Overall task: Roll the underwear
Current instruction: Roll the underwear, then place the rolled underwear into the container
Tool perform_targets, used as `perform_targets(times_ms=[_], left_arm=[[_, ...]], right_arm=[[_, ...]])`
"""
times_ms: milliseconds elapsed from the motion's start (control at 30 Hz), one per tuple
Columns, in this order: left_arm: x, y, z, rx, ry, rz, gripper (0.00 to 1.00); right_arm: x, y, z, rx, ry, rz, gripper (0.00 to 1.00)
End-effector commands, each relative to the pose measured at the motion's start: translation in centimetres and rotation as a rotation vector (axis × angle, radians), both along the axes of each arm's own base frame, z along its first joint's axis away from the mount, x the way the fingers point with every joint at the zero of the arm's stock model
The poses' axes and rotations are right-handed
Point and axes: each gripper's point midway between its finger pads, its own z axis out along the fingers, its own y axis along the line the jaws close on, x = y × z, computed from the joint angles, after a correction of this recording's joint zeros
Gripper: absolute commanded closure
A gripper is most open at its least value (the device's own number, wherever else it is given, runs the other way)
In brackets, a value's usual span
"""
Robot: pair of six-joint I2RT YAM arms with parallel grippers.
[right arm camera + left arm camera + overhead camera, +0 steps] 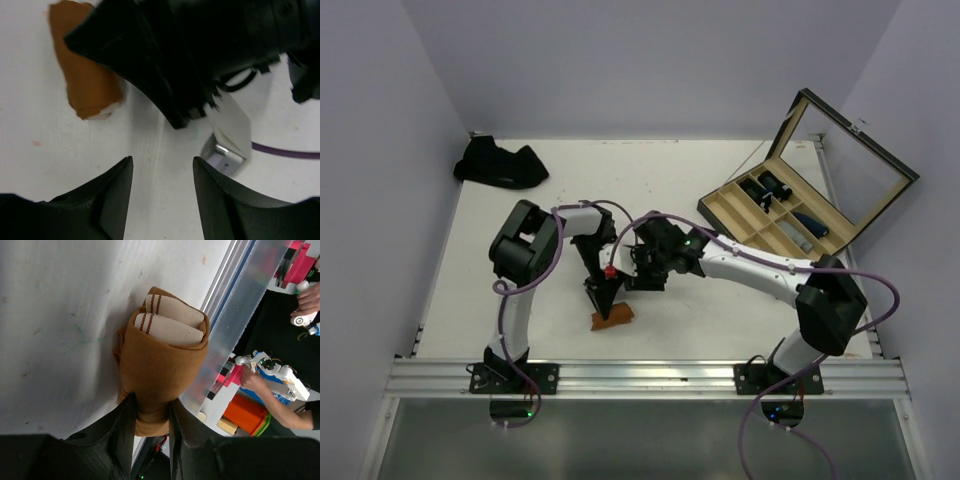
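1. The flat white table (470,270) carries everything; a silver metal rail (650,375) runs along its near edge
2. A wooden compartment box with a glass lid (775,232) stands open at the far right, and dark cloth rolls (767,187) lie in some of its compartments
3. A black crumpled cloth heap (500,162) sits in the far left corner, well apart from both arms
4. The rust-orange rolled cloth underwear (160,370) lies on the table near the rail, its striped cream waistband (172,322) showing at one end
5. The left gripper (151,412) is clamped on the other end of that roll
6. The right gripper (161,170) hangs just beside the left one, its jaws apart over bare table with nothing between them
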Motion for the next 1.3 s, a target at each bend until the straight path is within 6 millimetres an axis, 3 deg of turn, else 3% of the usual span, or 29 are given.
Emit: perform_targets(times_ms=[0,100,167,267,300,367,467,533,667,700,733,867,1000,1133,1267], left_arm=[[4.3,1.9,-8.0,0.072,-0.302,-0.198,0.93],[4.2,2.2,-8.0,0.08,-0.305,-0.196,0.94],[4.3,2.2,-7.8,0.071,-0.322,-0.196,0.95],[3.8,2.5,-7.6,0.071,-0.326,-0.199,0.95],[3.4,2.7,-7.6,0.072,-0.317,-0.201,0.95],[3.3,2.7,-7.5,0.071,-0.314,-0.199,0.95],[3.4,2.8,-7.5,0.077,-0.309,-0.206,0.95],[3.5,2.9,-7.5,0.084,-0.308,-0.213,0.95],[3.7,3.0,-7.4,0.093,-0.307,-0.213,0.95],[3.6,3.0,-7.5,0.092,-0.307,-0.211,0.95],[3.7,2.9,-7.5,0.09,-0.309,-0.207,0.95],[3.5,2.8,-7.6,0.087,-0.299,-0.193,0.95],[3.5,2.7,-7.7,0.083,-0.301,-0.188,0.95],[3.3,2.7,-7.6,0.08,-0.303,-0.19,0.95],[3.4,2.6,-7.6,0.077,-0.304,-0.19,0.95]], right_arm=[[-3.6,3.1,1.4,0.111,0.07,0.124,0.46],[-3.7,1.4,0.9,0.074,0.083,0.054,0.46],[-2.9,-1.1,-0.6,0.032,0.114,-0.032,0.46],[-2.1,-4.4,0.5,0.119,0.212,-0.147,0.45],[-2.3,-4.8,2.0,0.155,0.19,-0.135,0.45],[-3.7,-5.1,2.5,0.136,0.244,-0.096,0.45],[-5.4,-3.0,3.6,0.175,0.296,-0.015,0.43],[-5.8,-1.7,3.1,0.146,0.277,0.032,0.41],[-8.6,2.8,3.1,0.13,0.225,0.201,0.36],[-9.1,3.4,2.7,0.118,0.214,0.23,0.34],[-9.8,4.4,2.5,0.111,0.182,0.264,0.25],[-11.5,6.5,-0.6,0.075,0.138,0.348,0.26],[-10.7,7.2,-2.7,0.054,0.083,0.319,0.3],[-9.0,8.2,-3.2,0.071,0.022,0.264,0.32],[-8.5,7.9,-3.9,0.046,-0.001,0.253,0.32]])
